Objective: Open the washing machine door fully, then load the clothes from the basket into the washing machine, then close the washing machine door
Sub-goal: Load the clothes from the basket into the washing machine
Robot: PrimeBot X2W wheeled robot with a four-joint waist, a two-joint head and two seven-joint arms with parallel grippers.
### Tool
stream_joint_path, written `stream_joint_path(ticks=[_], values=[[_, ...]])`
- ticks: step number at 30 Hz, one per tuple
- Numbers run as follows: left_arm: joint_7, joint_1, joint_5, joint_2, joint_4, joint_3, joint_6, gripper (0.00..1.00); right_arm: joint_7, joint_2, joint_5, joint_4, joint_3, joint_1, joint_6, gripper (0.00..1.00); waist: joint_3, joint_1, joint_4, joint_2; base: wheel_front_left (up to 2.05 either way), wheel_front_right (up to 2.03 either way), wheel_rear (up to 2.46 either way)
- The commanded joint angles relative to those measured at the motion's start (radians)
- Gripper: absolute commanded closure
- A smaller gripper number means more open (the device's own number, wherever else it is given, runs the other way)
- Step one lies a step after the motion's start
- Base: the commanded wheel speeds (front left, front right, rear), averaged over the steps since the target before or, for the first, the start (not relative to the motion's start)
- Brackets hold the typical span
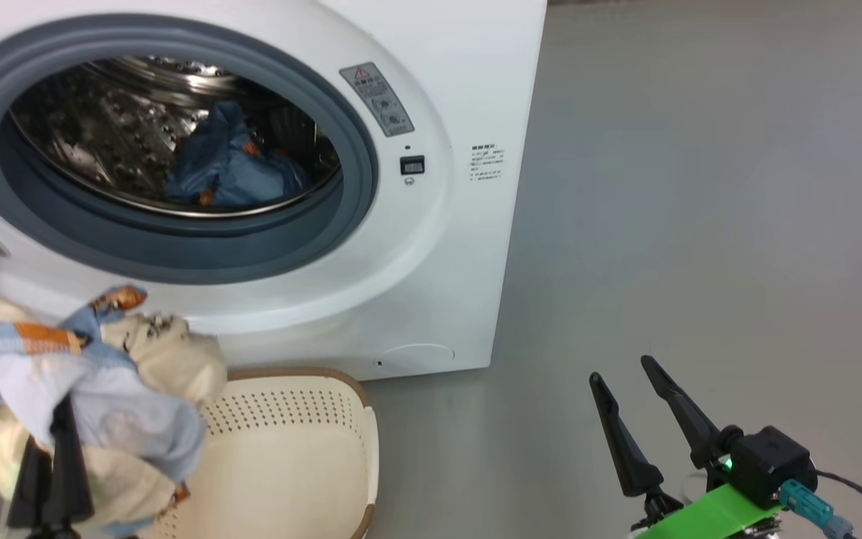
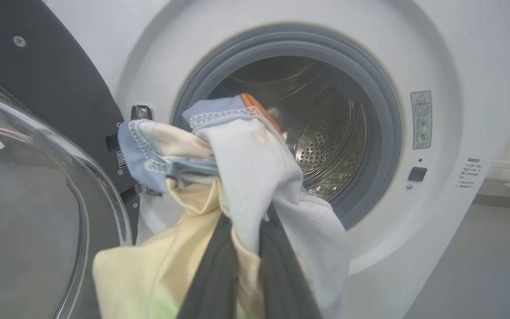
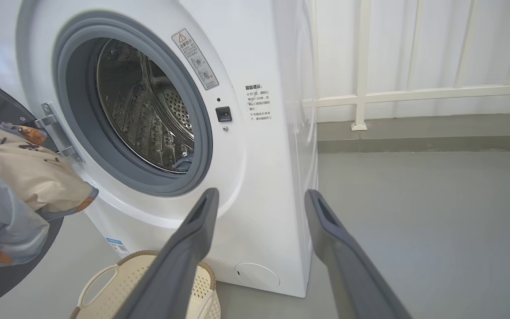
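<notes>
Clothes [image 1: 102, 389] – a cream and light-blue bundle – hang pinched tight in the left gripper [image 2: 248, 217], right in front of the open washing machine [image 1: 438, 247], higher than the basket [image 1: 364, 419]. One blue piece [image 1: 229, 165] sits in the drum [image 1: 102, 135]. Right gripper [image 1: 622, 370] is spread wide, holding nothing.

Perforated shiny steel drum [image 2: 330, 146]

From my right wrist camera I see a smooth grey floor [image 3: 414, 221] running back to a low grey kerb [image 3: 436, 133], where a white railing [image 3: 361, 66] stands before a pale wall [image 3: 436, 44].
</notes>
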Motion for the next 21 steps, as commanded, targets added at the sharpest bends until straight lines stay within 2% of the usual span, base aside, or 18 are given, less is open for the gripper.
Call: stream_joint_path(ticks=[1, 21], values=[[-0.006, 0.006, 0.016, 0.013, -0.033, 0.041, -0.004, 1.00, -0.005, 0.001, 0.012, -0.025, 0.023, 0.014, 0.001, 0.00, -0.022, 0.0000, -0.004, -0.0001, 0.00, 0.00, 0.00], [-0.006, 0.055, 0.028, 0.003, -0.022, 0.048, -0.006, 1.00, -0.005, 0.005, 0.008, -0.020, 0.009, 0.037, 0.001, 0.00, -0.052, 0.0000, -0.001, -0.0001, 0.00, 0.00, 0.00]])
